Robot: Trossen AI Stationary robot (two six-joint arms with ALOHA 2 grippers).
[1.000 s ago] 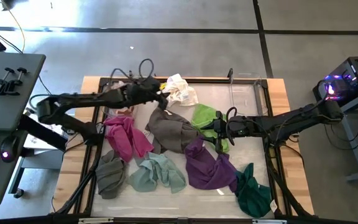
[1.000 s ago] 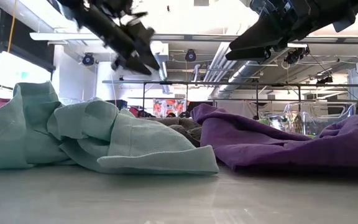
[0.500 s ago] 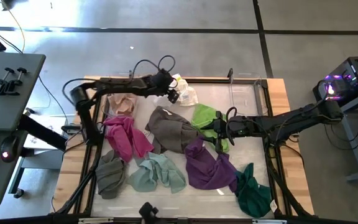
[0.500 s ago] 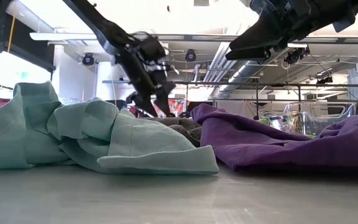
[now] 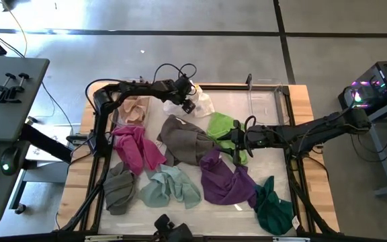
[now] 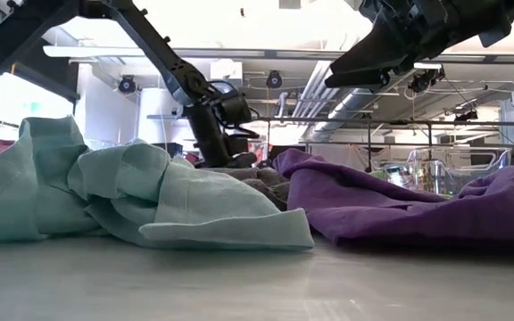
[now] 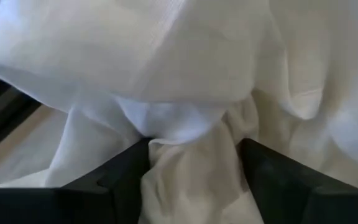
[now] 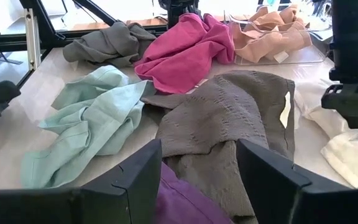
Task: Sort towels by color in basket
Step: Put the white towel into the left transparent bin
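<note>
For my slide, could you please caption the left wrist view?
Left gripper fingers straddle the cream towel.

Bright, even overhead light; ceiling glare low down, soft shadows, close cloth blurred.

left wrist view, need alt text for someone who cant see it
The left gripper sits low over the cream towel, its two dark fingers spread with a fold of the cloth bunched between them. Rumpled cream fabric fills nearly the whole picture.

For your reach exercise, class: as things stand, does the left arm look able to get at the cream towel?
Probably yes. The left gripper is right at the cream towel, fingers apart with cloth between them, and nothing blocks it.
</note>
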